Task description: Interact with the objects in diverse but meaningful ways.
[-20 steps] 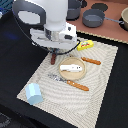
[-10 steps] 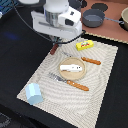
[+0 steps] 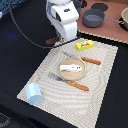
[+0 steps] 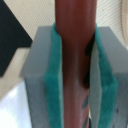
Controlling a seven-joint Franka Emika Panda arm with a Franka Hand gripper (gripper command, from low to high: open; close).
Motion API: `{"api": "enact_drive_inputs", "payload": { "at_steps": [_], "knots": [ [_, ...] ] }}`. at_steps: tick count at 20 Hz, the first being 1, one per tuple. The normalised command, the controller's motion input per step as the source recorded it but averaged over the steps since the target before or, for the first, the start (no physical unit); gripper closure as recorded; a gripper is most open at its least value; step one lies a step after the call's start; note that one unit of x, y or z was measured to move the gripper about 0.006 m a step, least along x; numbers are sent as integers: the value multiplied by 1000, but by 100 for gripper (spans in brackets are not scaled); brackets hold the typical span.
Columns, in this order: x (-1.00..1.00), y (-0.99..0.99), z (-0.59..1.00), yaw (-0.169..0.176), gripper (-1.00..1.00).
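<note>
Blue cup block [image 3: 34, 93]: closest to the exterior cam, sitting on the near corner of the woven mat [image 3: 102, 85], untouched, well apart from the arm.

Plate [image 3: 64, 74]: mid-mat, with the small white piece [image 3: 70, 67] lying on it and orange-handled cutlery [image 3: 75, 84] on either side.

Yellow packet [image 3: 84, 45]: flat near the mat's far edge, just beside where the arm is now.

Claw [image 4: 75, 75]: clamped on the dark-brown stick [image 4: 74, 60], green pads hugging both sides. Wrist cam has the stick down the middle.

What changed: half a second ago the arm was lower over the mat's far-left part; now it's up but still over that part, stick going with it.

Meaning: I'd say the pick is done, and a placement comes next.

Far surface: grey pots [image 3: 93, 18] parked out of it.
</note>
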Motion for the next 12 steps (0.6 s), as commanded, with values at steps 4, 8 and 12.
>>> {"api": "enact_drive_inputs", "payload": {
  "at_steps": [4,8,12],
  "knots": [
    [-4,809,-292,-55,100],
    [191,426,-257,-67,100],
    [205,96,-276,-51,100]
  ]
}}
